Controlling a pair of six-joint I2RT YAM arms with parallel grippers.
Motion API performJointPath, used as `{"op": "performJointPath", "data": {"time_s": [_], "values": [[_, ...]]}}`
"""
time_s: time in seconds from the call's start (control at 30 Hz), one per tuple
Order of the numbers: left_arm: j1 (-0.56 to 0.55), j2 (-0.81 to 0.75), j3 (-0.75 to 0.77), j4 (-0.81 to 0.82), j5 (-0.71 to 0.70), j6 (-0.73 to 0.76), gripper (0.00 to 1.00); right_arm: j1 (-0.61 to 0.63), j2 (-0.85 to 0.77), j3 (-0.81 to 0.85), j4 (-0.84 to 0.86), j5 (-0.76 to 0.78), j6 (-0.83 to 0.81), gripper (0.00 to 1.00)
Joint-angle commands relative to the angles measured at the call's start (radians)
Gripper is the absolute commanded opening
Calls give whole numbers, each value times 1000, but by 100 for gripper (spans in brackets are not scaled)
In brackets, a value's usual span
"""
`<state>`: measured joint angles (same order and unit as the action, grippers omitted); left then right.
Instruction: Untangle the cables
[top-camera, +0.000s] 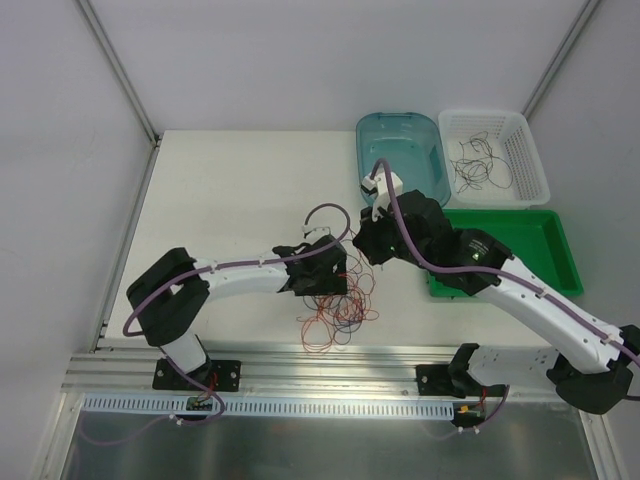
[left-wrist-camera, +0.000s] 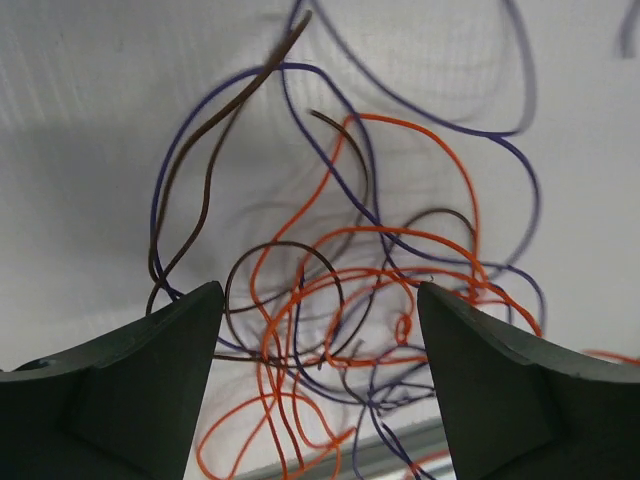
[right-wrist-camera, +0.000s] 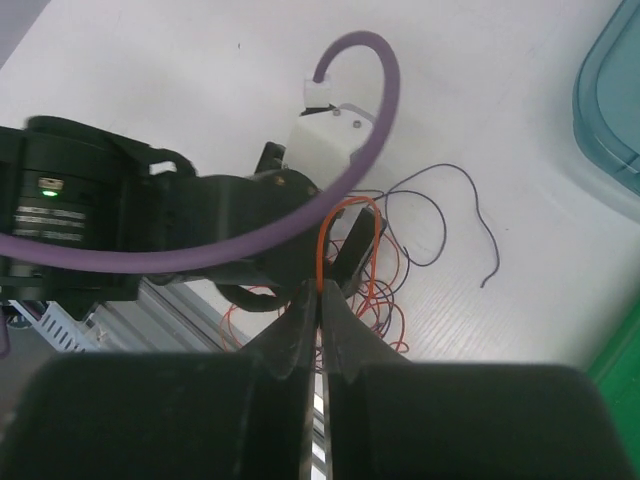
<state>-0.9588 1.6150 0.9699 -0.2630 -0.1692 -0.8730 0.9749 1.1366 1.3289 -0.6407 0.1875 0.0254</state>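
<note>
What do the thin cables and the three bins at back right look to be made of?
The cables are probably wire in glossy plastic insulation; they hold springy loops. The teal bin looks like translucent plastic, with see-through tinted walls. The white basket is opaque plastic with slotted walls. The green tray is likely smooth opaque plastic.

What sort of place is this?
Probably a robot lab test cell: left arm and right arm bolted to a rail at a white table, plain white panels around, and a tangle of thin cables.
</note>
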Motion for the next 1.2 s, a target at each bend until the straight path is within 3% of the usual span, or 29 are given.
{"op": "performJointPath", "data": {"time_s": [0.0,0.07,0.2,0.33,0.43,0.63,0.9,1.17], "values": [[-11,74,21,-19,-81,-104,78,-2,-35,-8,30,-29,28,1],[-11,103,13,-39,-96,-109,70,-1,-46,-5,19,-26,25,1],[-9,111,4,-100,-170,-110,37,-1,-84,36,-20,6,1,1],[26,80,-3,-208,-289,-92,10,-2,-133,107,-100,88,-70,1],[110,11,-64,-246,-315,-74,1,-4,-187,165,-166,188,-110,1],[326,-177,-215,-251,-308,-32,0,-5,-284,214,-267,394,-168,1],[528,-369,-298,-251,-294,58,1,-4,-454,150,-260,594,-194,1],[617,-426,-309,-251,-245,94,5,-5,-505,95,-194,532,-219,1]]}}
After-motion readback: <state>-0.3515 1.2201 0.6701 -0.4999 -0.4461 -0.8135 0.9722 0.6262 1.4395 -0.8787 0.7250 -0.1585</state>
